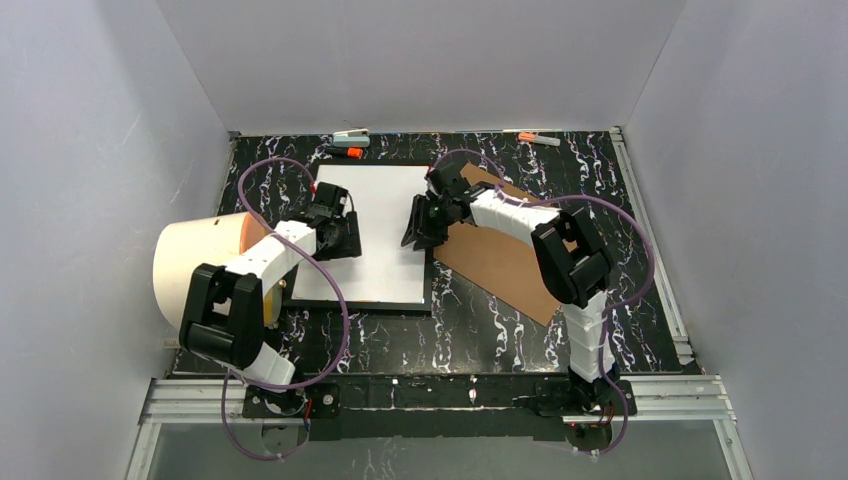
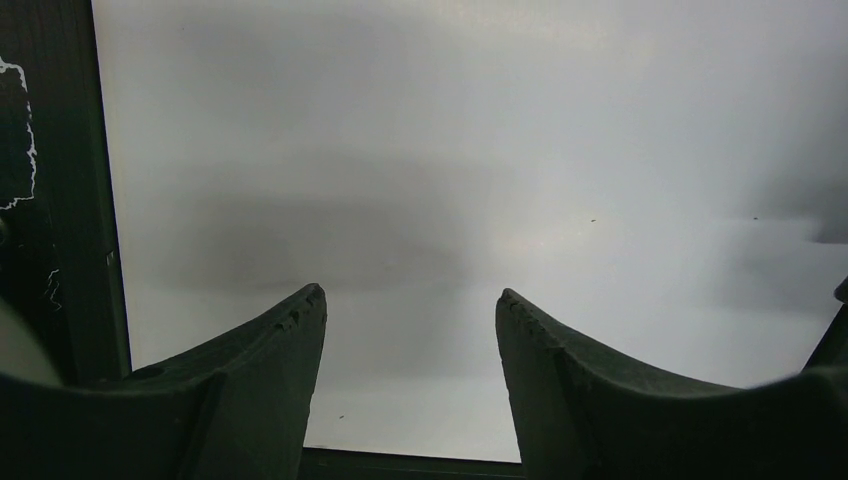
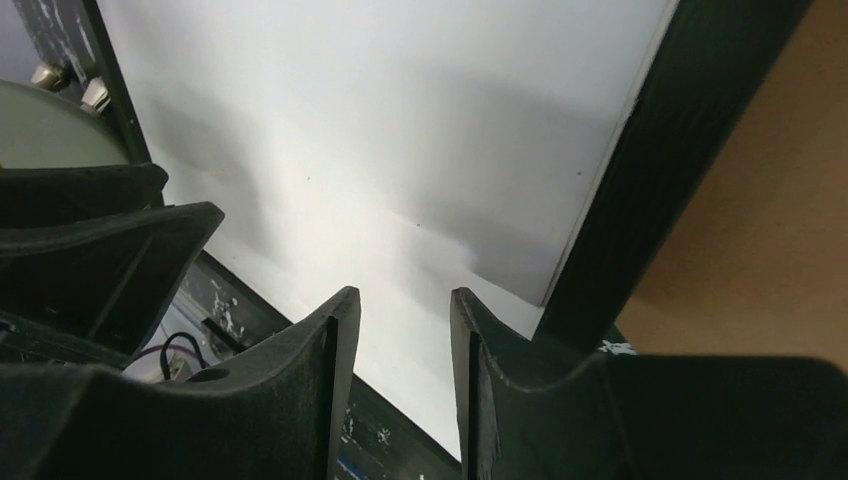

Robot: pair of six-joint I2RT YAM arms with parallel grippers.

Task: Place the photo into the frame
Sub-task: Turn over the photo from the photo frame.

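The photo lies white back up inside the thin black frame on the left half of the dark marbled table. My left gripper hovers low over the photo's left side. In the left wrist view its jaws stand open over the white sheet, with nothing between them; the frame's edge runs along the left. My right gripper is at the photo's right edge. Its jaws are open with a narrow gap above the white sheet, beside the frame's black rail.
A brown backing board lies tilted right of the frame, partly under my right arm, and shows as well in the right wrist view. A large beige roll lies at the left. Markers and a pen lie along the back edge.
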